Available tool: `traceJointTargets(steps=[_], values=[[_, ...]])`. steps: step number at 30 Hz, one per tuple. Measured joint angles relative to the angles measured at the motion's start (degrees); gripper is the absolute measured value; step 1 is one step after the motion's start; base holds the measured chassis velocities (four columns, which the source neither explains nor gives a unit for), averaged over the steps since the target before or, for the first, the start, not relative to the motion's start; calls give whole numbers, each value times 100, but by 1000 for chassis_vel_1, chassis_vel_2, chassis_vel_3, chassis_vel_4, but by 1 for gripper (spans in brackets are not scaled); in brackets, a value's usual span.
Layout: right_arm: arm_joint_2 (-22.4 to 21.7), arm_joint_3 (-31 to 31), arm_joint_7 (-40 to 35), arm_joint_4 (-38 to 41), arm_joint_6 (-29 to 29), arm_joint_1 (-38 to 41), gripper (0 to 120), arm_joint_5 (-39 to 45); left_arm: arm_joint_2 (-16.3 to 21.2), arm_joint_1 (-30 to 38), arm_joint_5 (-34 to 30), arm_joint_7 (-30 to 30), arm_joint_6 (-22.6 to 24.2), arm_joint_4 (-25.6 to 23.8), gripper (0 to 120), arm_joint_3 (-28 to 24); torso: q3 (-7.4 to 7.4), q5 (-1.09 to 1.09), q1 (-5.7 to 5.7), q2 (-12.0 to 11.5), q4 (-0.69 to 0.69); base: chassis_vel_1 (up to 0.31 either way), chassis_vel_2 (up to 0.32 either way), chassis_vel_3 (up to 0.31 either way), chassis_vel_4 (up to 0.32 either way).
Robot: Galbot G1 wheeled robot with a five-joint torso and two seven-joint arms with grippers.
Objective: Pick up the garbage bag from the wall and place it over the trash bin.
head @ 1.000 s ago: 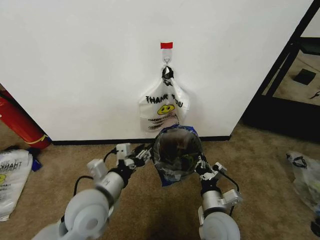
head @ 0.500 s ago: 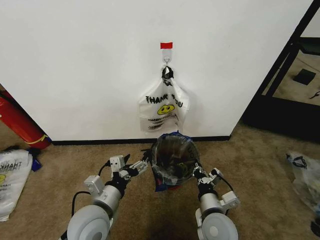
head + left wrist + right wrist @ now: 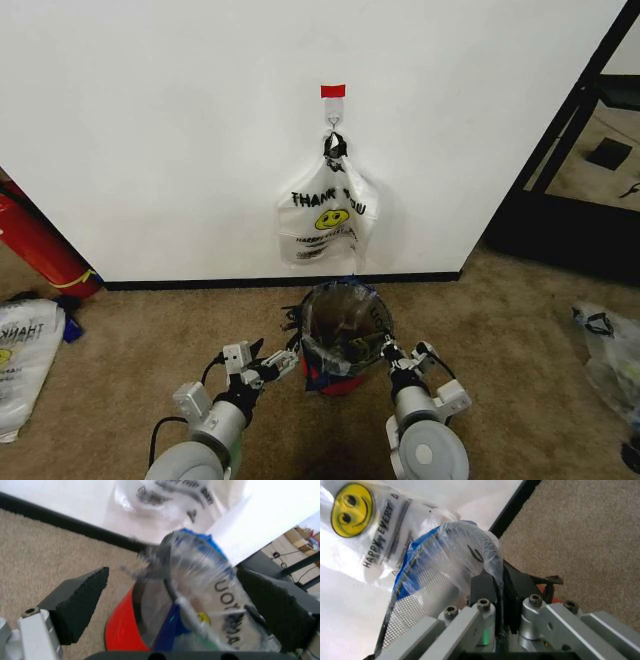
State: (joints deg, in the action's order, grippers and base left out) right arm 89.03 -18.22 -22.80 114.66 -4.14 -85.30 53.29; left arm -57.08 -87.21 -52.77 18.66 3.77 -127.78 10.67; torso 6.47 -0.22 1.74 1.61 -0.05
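The trash bin [image 3: 338, 384], black mesh on a red base, stands on the carpet just in front of the wall [image 3: 150, 120], between my two arms. The garbage bag [image 3: 345, 291], thin clear plastic with a blue piece, is stretched over the bin's rim and hangs down its side. My left gripper [image 3: 283, 358] is beside the bin's left side, open; in the left wrist view its fingers [image 3: 80, 603] stand wide apart before the bag [image 3: 200, 570] and bin [image 3: 122, 630]. At the bin's right rim my right gripper [image 3: 385, 350] is shut on the bag's edge [image 3: 465, 543].
A second printed smiley bag [image 3: 325, 215] hangs from a hook under red tape [image 3: 333, 91] right behind the bin. A red cylinder [image 3: 40, 245] leans at the left. Bags lie on the carpet at left [image 3: 25, 350] and right [image 3: 610, 350]. A black frame [image 3: 570, 130] stands at the right.
The bin with the bag over it has come down from a raised position between the arms to the carpet. Both arms lowered and drew back with it.
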Motion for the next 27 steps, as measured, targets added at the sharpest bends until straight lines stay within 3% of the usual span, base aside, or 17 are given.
traceJointTargets(steps=[2, 3, 6, 15, 21, 24, 27], values=[[-14, 4, 25, -19, 0, -3, 9, -34, -5, 32, 0, 2, 1, -35, 100, 9, 0, 0, 0, 0, 0, 0, 0, 0, 0], [-33, 11, 103, -35, 17, -30, 24, -95, -30, 65, 2, 26, 28, -101, 100, 7, 0, 0, 0, 0, -1, 0, 0, 0, 0], [-57, 32, 181, -36, 44, -71, 37, -147, -33, 54, 24, 41, 64, -147, 100, -8, 0, 0, 0, 0, 0, 0, 0, 0, 0], [-158, 88, 369, -38, 243, -174, 64, -507, -77, 20, 92, 64, 113, -217, 100, -19, 0, 0, 0, 0, 0, 0, 0, 0, 0], [-267, 122, 455, 17, 760, -321, 91, -1523, -114, -22, 207, 90, 135, -289, 100, -39, 0, 0, 0, 0, 0, 0, 0, 0, 0], [-307, 111, 558, 87, 935, -419, 96, -1820, -123, -31, 360, 84, 98, -292, 100, -41, 0, 0, 0, 0, 0, 0, 0, 0, 0], [-403, 84, 862, 331, 1465, -771, 100, -2823, -141, -47, 1162, -30, -275, -166, 100, -23, 0, 0, 0, 0, -1, 0, 0, 0, 0]])
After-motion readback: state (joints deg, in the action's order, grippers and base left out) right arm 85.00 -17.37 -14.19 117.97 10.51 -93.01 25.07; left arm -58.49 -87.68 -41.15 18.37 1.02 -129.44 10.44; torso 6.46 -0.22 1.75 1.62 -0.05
